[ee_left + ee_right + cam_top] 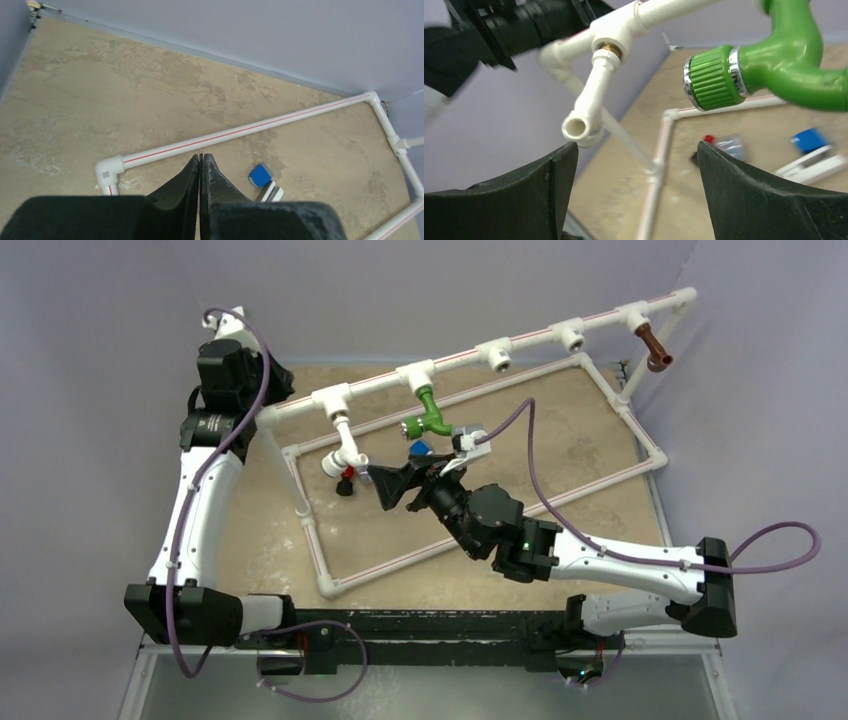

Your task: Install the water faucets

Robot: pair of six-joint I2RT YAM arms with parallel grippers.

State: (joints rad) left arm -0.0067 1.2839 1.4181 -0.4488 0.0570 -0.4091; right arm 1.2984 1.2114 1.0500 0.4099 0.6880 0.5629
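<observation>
While the right pincer [636, 150] stands released, its jaws spread wide with nothing between them, the chief hazard is stray contact. The white faucet [591, 95] hangs from its tee just beyond one jaw tip, and the knob of the green faucet [784, 60] juts in just above the other. A sideways swing or a careless retreat could therefore strike either tap, twisting it in its socket or straining the pipe frame [535, 341]. Whether either tap is seated fully home cannot be told; a loose one would likely turn or drop at a slight knock. From above, the pincer lies near both taps but apart from them, the white one ahead of its tips and the green one just behind it. A blue-and-white block [260, 175] rests on the table [560, 460] beneath. The left pincer [200, 162] is clenched on nothing, folded back at the left, well apart from every tap. Farthest off, the brown faucet [655, 348] sits in the end tee at the far right corner. Two unfilled tees [497, 355] lie between it and the green one.
</observation>
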